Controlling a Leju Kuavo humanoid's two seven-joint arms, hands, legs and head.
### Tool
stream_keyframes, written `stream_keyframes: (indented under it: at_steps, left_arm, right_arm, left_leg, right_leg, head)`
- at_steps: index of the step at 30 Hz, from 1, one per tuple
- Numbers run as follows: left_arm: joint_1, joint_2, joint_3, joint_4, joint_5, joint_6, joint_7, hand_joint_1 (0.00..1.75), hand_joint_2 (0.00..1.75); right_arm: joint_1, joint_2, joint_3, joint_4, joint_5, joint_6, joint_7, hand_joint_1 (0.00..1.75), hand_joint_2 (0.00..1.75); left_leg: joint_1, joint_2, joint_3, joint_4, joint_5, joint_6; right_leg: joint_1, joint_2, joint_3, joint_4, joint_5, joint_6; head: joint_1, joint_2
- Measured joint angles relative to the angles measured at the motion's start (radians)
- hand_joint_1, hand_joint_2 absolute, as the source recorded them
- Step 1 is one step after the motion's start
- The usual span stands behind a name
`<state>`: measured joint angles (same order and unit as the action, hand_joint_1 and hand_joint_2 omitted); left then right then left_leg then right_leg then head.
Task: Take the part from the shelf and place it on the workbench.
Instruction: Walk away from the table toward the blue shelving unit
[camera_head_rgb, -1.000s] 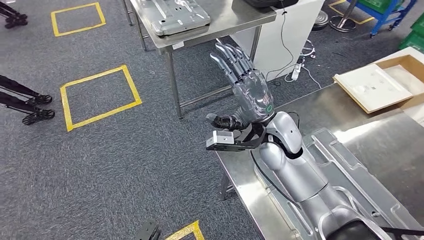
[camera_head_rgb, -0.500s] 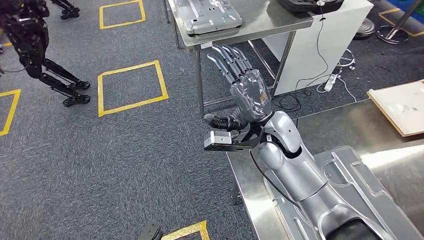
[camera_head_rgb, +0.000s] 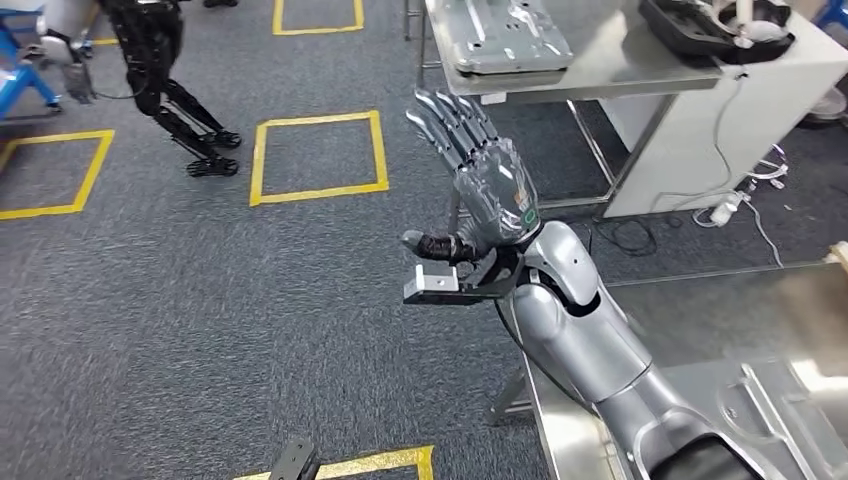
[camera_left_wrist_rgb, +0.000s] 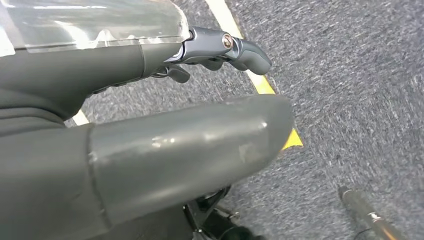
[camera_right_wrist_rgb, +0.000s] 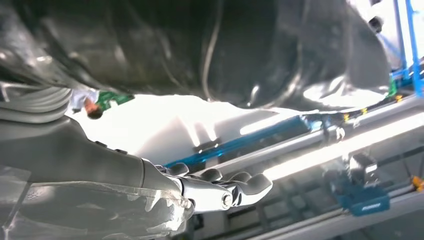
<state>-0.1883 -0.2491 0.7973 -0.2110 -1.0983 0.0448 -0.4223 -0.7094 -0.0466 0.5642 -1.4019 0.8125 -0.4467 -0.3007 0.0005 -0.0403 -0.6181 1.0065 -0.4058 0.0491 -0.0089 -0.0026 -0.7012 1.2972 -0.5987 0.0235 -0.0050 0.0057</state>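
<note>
Grey carpet floor (camera_head_rgb: 200, 330) seen all around. Found left hand (camera_left_wrist_rgb: 125, 100) hanging low over that floor, fingers apart, holding nothing. Found right hand (camera_head_rgb: 480, 180) up in the middle, fingers spread wide, holding nothing too. Judged the part (camera_head_rgb: 770, 410) already down on the near surface (camera_head_rgb: 570, 430), low on the right. Best now to turn slowly and keep that high arm well off the far surface (camera_head_rgb: 620, 70). Left to right, spotted a dark robot (camera_head_rgb: 160, 60), a yellow tape square (camera_head_rgb: 318, 158), another grey part (camera_head_rgb: 505, 35) on the far surface, a white cabinet (camera_head_rgb: 720, 130).
</note>
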Motion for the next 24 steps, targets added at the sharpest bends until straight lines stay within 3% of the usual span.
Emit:
stream_keyframes:
  at_steps: [1, 2, 4, 6, 8, 9, 10, 12, 13, 15, 16, 18, 20, 22, 24]
  left_arm:
    - [0.001, 0.0, 0.0, 0.0, 0.0, 0.0, 0.0, 0.0, 0.0]
    - [0.002, 0.0, 0.0, 0.0, 0.0, 0.0, 0.0, 0.0, 0.0]
    - [0.002, 0.0, 0.0, 0.0, 0.0, 0.0, 0.0, 0.0, 0.0]
    - [-0.001, 0.0, 0.0, 0.0, 0.001, 0.0, 0.0, 0.0, 0.0]
    - [0.001, 0.0, 0.0, 0.0, 0.001, 0.0, 0.0, 0.0, 0.0]
    - [0.003, 0.0, 0.0, 0.0, 0.001, 0.0, -0.001, 0.0, 0.0]
    - [0.005, 0.0, 0.0, 0.0, 0.002, 0.001, -0.001, 0.0, 0.0]
    - [0.003, 0.0, 0.0, 0.0, 0.002, 0.002, -0.001, 0.0, 0.0]
    - [0.002, 0.0, 0.0, 0.0, 0.003, 0.002, -0.001, 0.0, 0.0]
    - [0.002, 0.0, 0.0, 0.0, 0.003, 0.002, -0.001, 0.0, 0.0]
    - [0.003, 0.0, 0.0, 0.0, 0.003, 0.003, -0.001, 0.0, 0.0]
    - [0.004, 0.0, 0.0, 0.0, 0.003, 0.004, -0.001, 0.0, 0.0]
    - [0.001, 0.0, 0.0, 0.0, 0.003, 0.006, -0.001, 0.0, 0.0]
    - [-0.002, 0.0, 0.0, 0.0, 0.002, 0.008, -0.001, 0.0, 0.0]
    - [0.0, 0.0, 0.0, 0.0, 0.001, 0.01, -0.001, 0.0, 0.0]
  right_arm:
    - [0.001, -0.001, 0.001, 0.0, 0.0, 0.0, 0.0, 0.0, 0.0]
    - [0.001, -0.002, 0.001, 0.0, 0.0, 0.0, 0.0, 0.0, 0.0]
    - [-0.001, -0.004, 0.001, 0.001, 0.0, 0.0, 0.001, 0.0, 0.0]
    - [-0.001, -0.006, 0.002, 0.001, 0.0, 0.0, 0.001, 0.0, 0.0]
    - [-0.002, -0.007, 0.003, 0.001, 0.001, 0.0, 0.001, 0.0, 0.0]
    - [-0.003, -0.007, 0.003, 0.001, 0.001, 0.0, 0.001, 0.0, 0.0]
    - [-0.005, -0.006, 0.003, 0.0, 0.002, 0.0, 0.002, 0.0, 0.0]
    - [-0.006, -0.006, 0.003, 0.0, 0.003, 0.0, 0.002, 0.0, 0.0]
    - [-0.005, -0.006, 0.003, 0.0, 0.003, 0.0, 0.002, 0.0, 0.0]
    - [-0.004, -0.006, 0.003, 0.0, 0.003, 0.0, 0.003, 0.0, 0.0]
    - [-0.003, -0.006, 0.003, 0.0, 0.003, 0.0, 0.003, 0.0, 0.0]
    - [-0.004, -0.006, 0.004, 0.0, 0.005, -0.001, 0.003, 0.0, 0.0]
    - [-0.006, -0.006, 0.004, 0.0, 0.007, -0.001, 0.004, 0.0, 0.0]
    - [-0.008, -0.006, 0.004, 0.0, 0.01, -0.002, 0.005, 0.0, 0.0]
    - [-0.008, -0.006, 0.004, -0.001, 0.012, -0.002, 0.006, 0.0, 0.0]
  left_leg:
    - [0.0, -0.015, 0.0, 0.003, -0.001, -0.001]
    - [0.001, -0.029, 0.0, 0.007, -0.003, -0.003]
    - [0.002, -0.054, -0.005, 0.019, -0.009, -0.01]
    - [0.004, -0.076, -0.017, 0.025, -0.01, -0.02]
    - [0.007, -0.097, -0.024, 0.023, -0.006, -0.033]
    - [0.007, -0.091, -0.026, 0.026, -0.008, -0.038]
    - [0.006, -0.069, -0.034, 0.043, -0.018, -0.044]
    - [0.005, -0.005, -0.077, 0.134, -0.065, -0.052]
    - [0.007, 0.016, -0.111, 0.199, -0.094, -0.056]
    - [0.012, 0.031, -0.16, 0.289, -0.118, -0.062]
    - [0.013, 0.034, -0.161, 0.29, -0.108, -0.063]
    - [0.013, 0.051, -0.104, 0.181, -0.044, -0.061]
    - [0.004, 0.089, -0.038, 0.06, -0.006, -0.051]
    - [-0.006, 0.1, -0.022, 0.026, -0.009, -0.038]
    - [-0.004, 0.077, -0.021, 0.019, -0.006, -0.025]
  right_leg:
    - [-0.001, 0.002, 0.001, -0.015, 0.025, 0.0]
    - [-0.004, 0.009, 0.019, -0.065, 0.064, -0.001]
    - [-0.012, 0.053, 0.068, -0.188, 0.123, -0.002]
    - [-0.014, 0.085, 0.09, -0.244, 0.133, -0.005]
    - [-0.011, 0.07, 0.093, -0.25, 0.134, -0.013]
    - [-0.012, 0.058, 0.097, -0.254, 0.136, -0.019]
    - [-0.013, 0.045, 0.102, -0.259, 0.137, -0.027]
    - [-0.012, 0.016, 0.11, -0.265, 0.137, -0.038]
    - [-0.01, 0.001, 0.111, -0.266, 0.135, -0.042]
    - [-0.006, -0.027, 0.113, -0.265, 0.131, -0.045]
    - [-0.006, -0.039, 0.114, -0.264, 0.128, -0.044]
    - [-0.005, -0.063, 0.122, -0.263, 0.12, -0.04]
    - [-0.001, -0.084, 0.131, -0.263, 0.112, -0.033]
    - [0.004, -0.101, 0.136, -0.265, 0.107, -0.024]
    - [0.004, -0.112, 0.142, -0.266, 0.101, -0.014]
  head:
    - [0.0, 0.0]
    - [0.0, 0.0]
    - [0.0, 0.0]
    - [0.0, 0.0]
    - [0.0, 0.0]
    - [0.0, 0.0]
    - [-0.002, 0.0]
    - [-0.005, 0.0]
    - [-0.006, 0.0]
    - [-0.006, 0.0]
    - [-0.006, 0.0]
    - [-0.006, 0.0]
    - [-0.006, 0.0]
    - [-0.006, 0.0]
    - [-0.006, 0.0]
